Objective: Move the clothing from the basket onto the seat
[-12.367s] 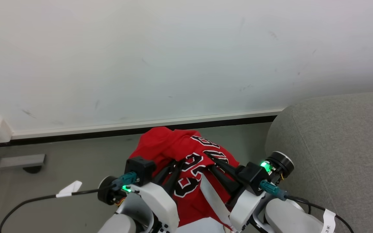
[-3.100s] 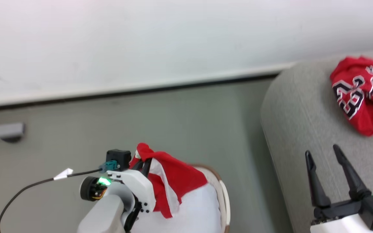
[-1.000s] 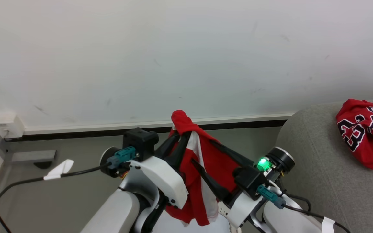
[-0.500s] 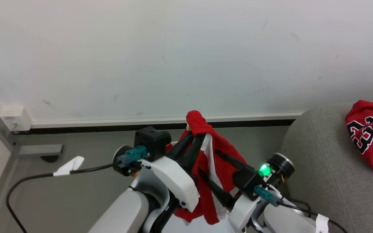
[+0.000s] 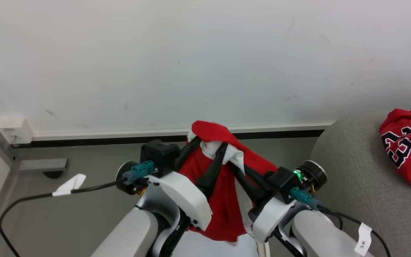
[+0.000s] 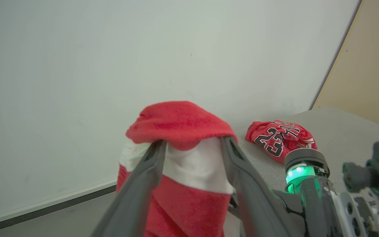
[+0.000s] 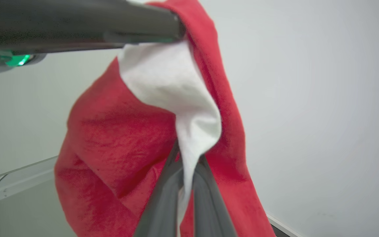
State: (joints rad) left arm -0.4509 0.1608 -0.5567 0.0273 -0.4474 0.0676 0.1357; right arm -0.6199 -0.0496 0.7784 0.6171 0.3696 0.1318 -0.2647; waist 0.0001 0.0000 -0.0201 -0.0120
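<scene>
Aloft, red clothing (image 5: 223, 203) pinched in right claw (image 7: 189, 155), another jersey (image 5: 407, 150) on seat (image 5: 351, 178)

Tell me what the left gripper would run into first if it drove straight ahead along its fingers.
The red and white garment: it is draped over the open fingertips of the left gripper, so it would be pushed at once. Beyond it is the white wall, distance unclear.

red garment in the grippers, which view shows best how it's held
The head view: the red garment hangs from both grippers, draped over the open left gripper and pinched by the shut right gripper. The left wrist view shows its top bunched over the spread fingers; the right wrist view shows its white stripe clamped close up.
</scene>
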